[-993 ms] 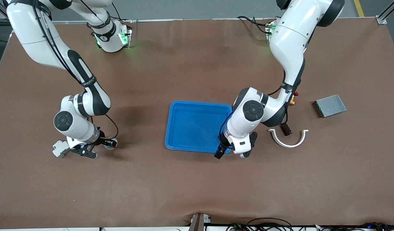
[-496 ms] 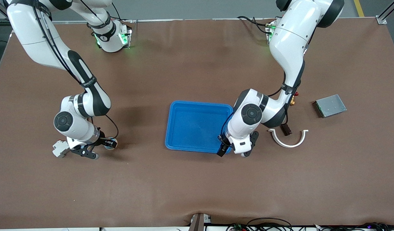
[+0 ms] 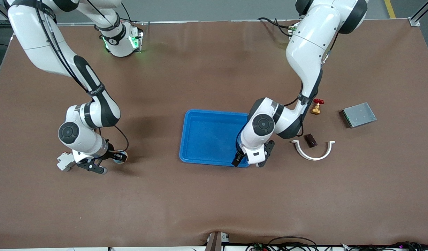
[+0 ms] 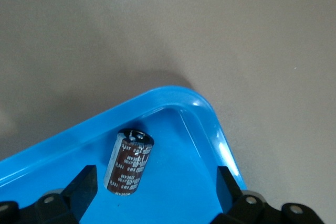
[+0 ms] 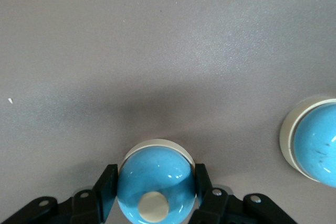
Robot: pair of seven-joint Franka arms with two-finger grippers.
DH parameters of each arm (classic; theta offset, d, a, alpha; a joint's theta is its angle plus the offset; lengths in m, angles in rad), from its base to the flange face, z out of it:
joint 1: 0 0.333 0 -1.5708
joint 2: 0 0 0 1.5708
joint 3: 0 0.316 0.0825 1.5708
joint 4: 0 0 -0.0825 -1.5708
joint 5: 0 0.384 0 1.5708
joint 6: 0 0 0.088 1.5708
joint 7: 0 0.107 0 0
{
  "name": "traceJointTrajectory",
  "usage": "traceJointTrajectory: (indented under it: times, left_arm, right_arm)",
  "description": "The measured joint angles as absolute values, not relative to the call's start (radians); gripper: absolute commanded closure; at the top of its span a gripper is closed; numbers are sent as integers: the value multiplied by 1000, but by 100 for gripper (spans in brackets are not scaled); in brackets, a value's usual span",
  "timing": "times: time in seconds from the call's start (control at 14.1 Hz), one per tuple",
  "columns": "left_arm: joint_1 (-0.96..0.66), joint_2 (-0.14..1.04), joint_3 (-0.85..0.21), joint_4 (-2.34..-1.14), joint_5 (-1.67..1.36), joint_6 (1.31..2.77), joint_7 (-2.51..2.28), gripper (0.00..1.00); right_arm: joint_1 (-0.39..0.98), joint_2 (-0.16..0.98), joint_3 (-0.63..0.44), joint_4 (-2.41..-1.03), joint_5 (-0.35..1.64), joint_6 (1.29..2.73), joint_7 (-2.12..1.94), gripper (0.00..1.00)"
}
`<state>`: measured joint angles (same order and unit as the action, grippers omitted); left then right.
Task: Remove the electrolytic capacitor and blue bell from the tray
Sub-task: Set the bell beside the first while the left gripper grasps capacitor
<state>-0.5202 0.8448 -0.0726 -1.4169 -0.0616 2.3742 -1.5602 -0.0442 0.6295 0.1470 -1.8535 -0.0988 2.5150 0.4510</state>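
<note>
Electrolytic capacitor [image 4: 129, 163]: lying on its side in a corner of the tray [image 3: 217, 112], close against the rim, just below the middle of the front frame. Likely light and rigid, with a smooth sleeved barrel that can roll or squirt out of a pinch. Best taken across the barrel at mid-length, pads square to its axis, keeping clear of the raised rim.

Left end effector [image 3: 250, 161]: spread wide over that corner, one finger on each side of the capacitor, not yet touching it.

Blue bell [image 5: 156, 177]: out of the tray, down on the table [image 3: 214, 209] toward the right arm's end, low in the frame. Glossy dome, probably slippery, so gripped low at its widest girth. Right end effector [image 3: 93, 166]: fingers pressed against the bell's two sides. Second bell [image 5: 315, 145] standing just beside, untouched.

Against a second ago: left arm swung in over the tray, end effector shifted from the rim's outer edge toward the corner, uncovering a small red-handled brass valve [image 3: 316, 108]. Right arm unmoved.
</note>
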Motion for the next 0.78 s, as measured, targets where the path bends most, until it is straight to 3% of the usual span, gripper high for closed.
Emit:
traceJointTrajectory:
  times: [0.43,0.71,0.78]
  left_arm:
    - [-523,856,-72,-1418,-46,2374,-1564,0]
    - [-522,867,-71,-1418,-40,2374,-1565,0]
    - [-522,869,-70,-1418,-33,2374,-1565,5]
  right_arm:
    - [-44,635,148,-1819,-99,2493,453,0]
    - [-44,572,152,-1762,-100,2326,452,0]
    - [-44,546,152,-1761,-100,2306,448,0]
